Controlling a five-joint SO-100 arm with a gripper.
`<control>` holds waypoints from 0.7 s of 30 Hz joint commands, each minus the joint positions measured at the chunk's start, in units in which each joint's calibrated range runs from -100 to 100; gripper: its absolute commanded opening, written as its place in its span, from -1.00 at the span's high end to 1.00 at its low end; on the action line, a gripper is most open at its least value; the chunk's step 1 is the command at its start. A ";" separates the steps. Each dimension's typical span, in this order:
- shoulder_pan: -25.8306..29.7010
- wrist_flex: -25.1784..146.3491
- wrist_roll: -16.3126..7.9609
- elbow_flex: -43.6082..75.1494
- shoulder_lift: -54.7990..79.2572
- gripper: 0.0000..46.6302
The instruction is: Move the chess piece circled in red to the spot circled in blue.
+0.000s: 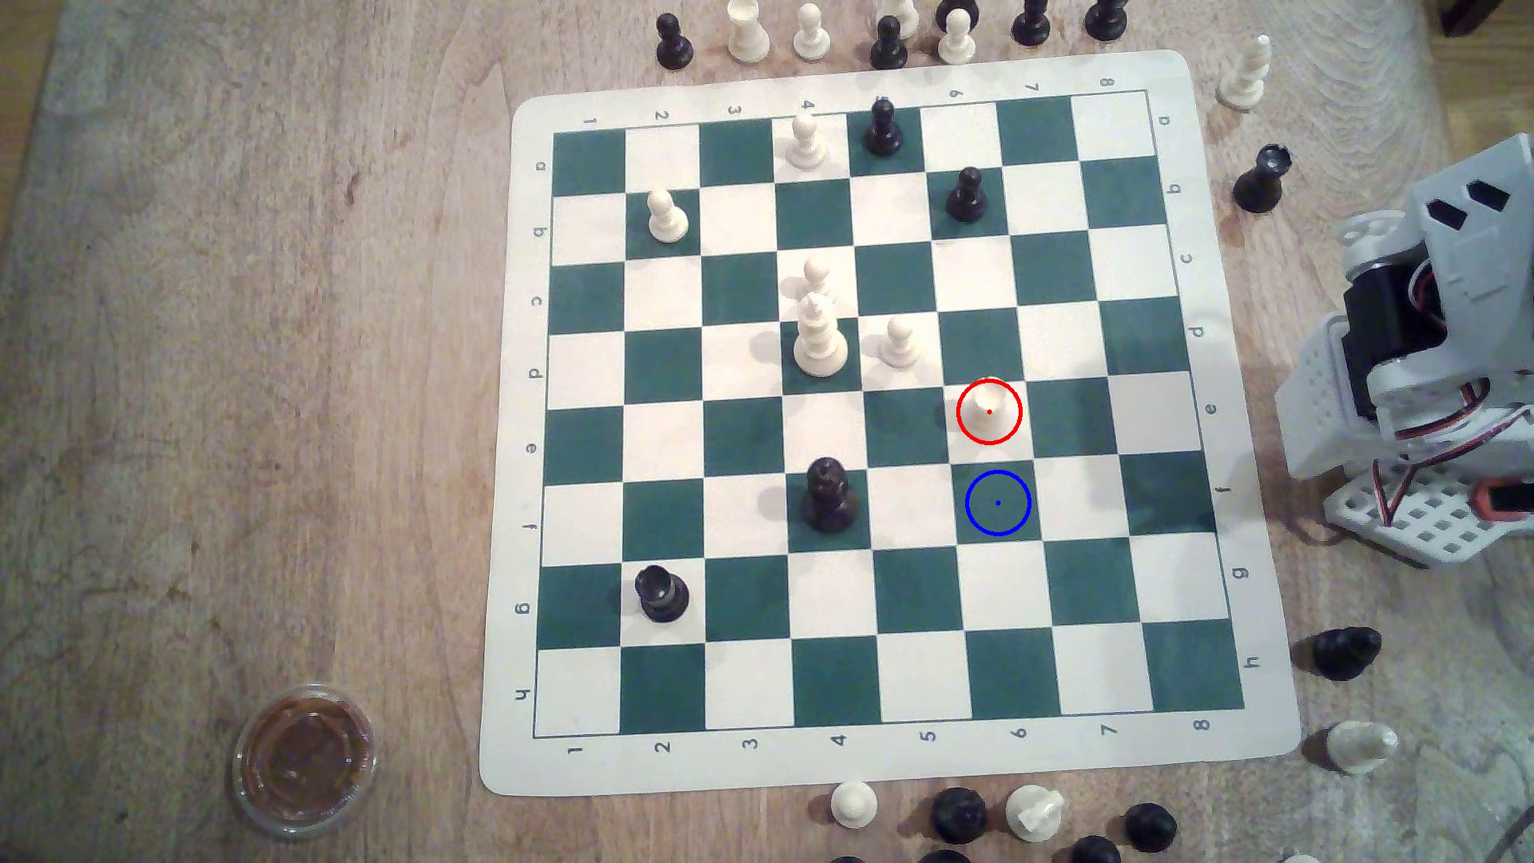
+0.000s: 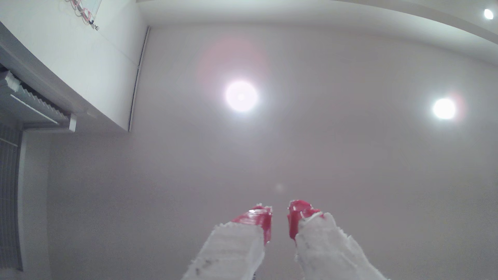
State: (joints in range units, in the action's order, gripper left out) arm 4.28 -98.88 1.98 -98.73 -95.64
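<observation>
The pawn [image 1: 989,410], judged light, stiff and easily toppled, was best taken below its head, while the fingers [image 2: 265,219] were held slightly apart, empty.

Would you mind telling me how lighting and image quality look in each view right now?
Exterior view: soft, warm light, mild blur, short shadows beside pieces such as the ringed chess piece; straight board edges bow slightly. Wrist view: ceiling lamps bloom with pinkish flare, and the nearly shut gripper looks hazy.
</observation>
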 commanded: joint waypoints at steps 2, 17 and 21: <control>-0.87 1.10 0.10 -1.17 -0.11 0.89; -10.81 88.89 -0.29 26.84 -0.11 0.89; -14.72 111.25 -0.34 34.91 0.06 0.89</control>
State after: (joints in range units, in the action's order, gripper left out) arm -7.08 -8.69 1.73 -74.42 -95.39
